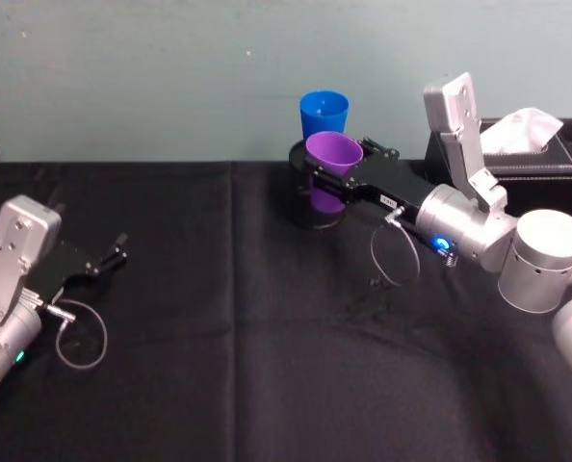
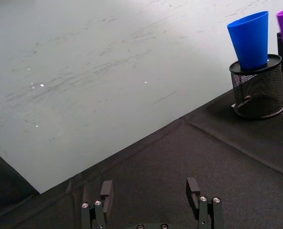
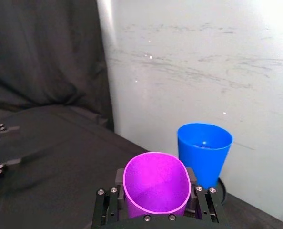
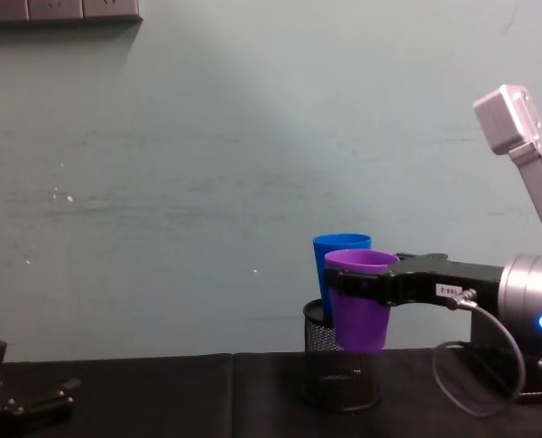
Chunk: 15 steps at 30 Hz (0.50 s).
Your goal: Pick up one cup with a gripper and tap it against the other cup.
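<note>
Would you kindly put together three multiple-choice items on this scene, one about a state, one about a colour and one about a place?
1. The left gripper has its jaws:
A) open, holding nothing
B) shut on a cup
C) shut, holding nothing

2. The cup held by the right gripper is:
A) blue
B) purple
C) green

3. The blue cup stands:
A) on the black mesh holder
B) in the left gripper
C) in the right gripper

Answers:
1 A: the left wrist view shows a bare gap between the jaws.
2 B: the jaws clamp the purple cup on both sides.
3 A: its base sits on the holder's flat top.
</note>
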Tool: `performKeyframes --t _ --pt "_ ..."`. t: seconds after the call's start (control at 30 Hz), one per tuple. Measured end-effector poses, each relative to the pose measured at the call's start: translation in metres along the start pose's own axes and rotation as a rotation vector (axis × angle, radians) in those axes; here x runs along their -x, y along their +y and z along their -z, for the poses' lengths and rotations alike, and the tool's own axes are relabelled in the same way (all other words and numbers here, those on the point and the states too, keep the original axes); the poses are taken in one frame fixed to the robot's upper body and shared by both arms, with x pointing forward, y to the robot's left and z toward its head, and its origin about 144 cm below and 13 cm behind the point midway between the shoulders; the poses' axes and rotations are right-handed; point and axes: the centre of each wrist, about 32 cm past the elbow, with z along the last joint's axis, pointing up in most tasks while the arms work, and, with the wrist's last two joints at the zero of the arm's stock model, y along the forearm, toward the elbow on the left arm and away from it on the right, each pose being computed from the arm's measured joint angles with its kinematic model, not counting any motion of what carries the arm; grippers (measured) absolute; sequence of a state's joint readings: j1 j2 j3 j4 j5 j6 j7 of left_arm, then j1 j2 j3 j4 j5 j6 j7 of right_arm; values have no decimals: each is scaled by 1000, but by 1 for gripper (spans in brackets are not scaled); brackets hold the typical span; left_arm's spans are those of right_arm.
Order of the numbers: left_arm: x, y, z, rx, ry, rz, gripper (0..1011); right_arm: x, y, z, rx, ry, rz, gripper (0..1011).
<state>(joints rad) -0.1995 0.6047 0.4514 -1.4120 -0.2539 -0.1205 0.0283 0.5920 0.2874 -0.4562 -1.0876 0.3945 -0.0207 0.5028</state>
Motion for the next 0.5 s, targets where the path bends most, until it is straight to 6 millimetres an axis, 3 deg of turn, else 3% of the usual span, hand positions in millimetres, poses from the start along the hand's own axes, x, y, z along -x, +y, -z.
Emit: performKeyframes --t 0.5 --pt "0 0 0 0 0 0 1000 -14 21 1 -5 18 35 726"
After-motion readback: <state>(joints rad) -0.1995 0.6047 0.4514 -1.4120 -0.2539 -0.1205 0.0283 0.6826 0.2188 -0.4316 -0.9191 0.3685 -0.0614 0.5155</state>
